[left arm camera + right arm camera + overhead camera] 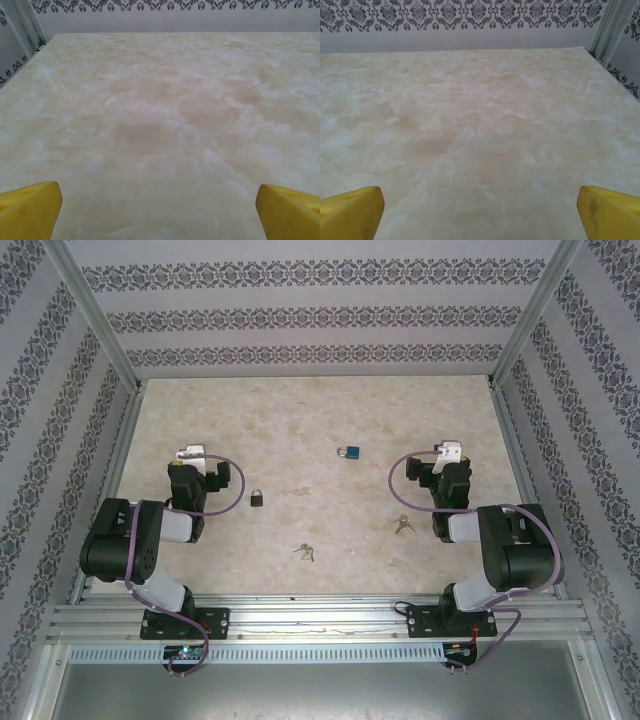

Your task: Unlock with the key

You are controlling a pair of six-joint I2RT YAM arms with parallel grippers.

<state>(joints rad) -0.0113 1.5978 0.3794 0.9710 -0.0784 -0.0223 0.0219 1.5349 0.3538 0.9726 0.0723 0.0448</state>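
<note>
A small black padlock point(257, 499) lies on the marble table just right of my left arm. A blue padlock point(348, 452) lies further back, near the middle. One bunch of keys point(305, 552) rests near the front centre, and another bunch of keys point(402, 524) lies left of my right arm. My left gripper point(190, 453) is folded back at the left, open, its yellow fingertips point(30, 210) wide apart over bare table. My right gripper point(450, 452) mirrors it at the right, open, yellow fingertips point(607, 212) spread with nothing between them.
Patterned walls and aluminium posts point(95, 315) enclose the table point(300, 410) on three sides. A metal rail point(320, 620) runs along the near edge between the arm bases. Purple cables point(228, 490) loop off each wrist.
</note>
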